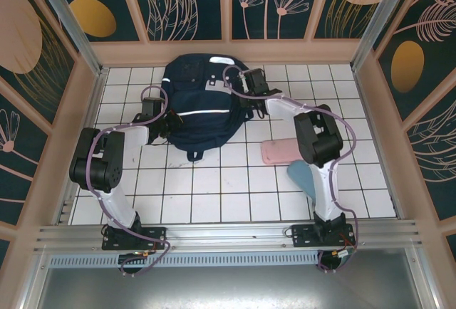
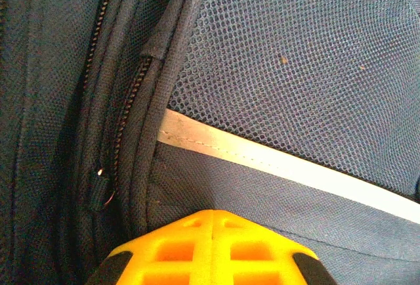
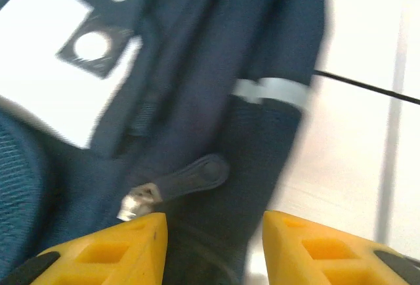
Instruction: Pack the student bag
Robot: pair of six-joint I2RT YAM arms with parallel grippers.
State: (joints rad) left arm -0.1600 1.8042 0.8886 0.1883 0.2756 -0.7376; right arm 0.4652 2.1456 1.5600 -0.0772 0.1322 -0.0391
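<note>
1. From the top camera we get the whole layout: the student bag (image 1: 203, 99) lies flat at the far middle of the white tiled table (image 1: 214, 188), with a pink flat thing (image 1: 278, 152) and a pale blue one (image 1: 301, 175) off to its right, the blue one partly under the right arm.
2. The wrist cams give us the close detail. On the left one we see mesh (image 2: 295, 55), a white reflective stripe (image 2: 275, 163) and a zip (image 2: 125, 121) running up the bag's side.
3. The right wrist view is blurry, but it picks out a dark zip pull (image 3: 190, 175) and a grey-white patch (image 3: 46, 81).
4. The left arm is bent at the elbow out to the left, its forearm reaching in to the bag's left edge. The left gripper (image 2: 210, 232) has its yellow fingers pressed together, and we can't see anything pinched between them.
5. The right arm folds at its elbow near the pink thing and stretches up-left to the bag's upper right side. The right gripper (image 3: 213, 245) has its fingers apart, with bag fabric in the gap and the zip pull just ahead of them. It has nothing clamped.
</note>
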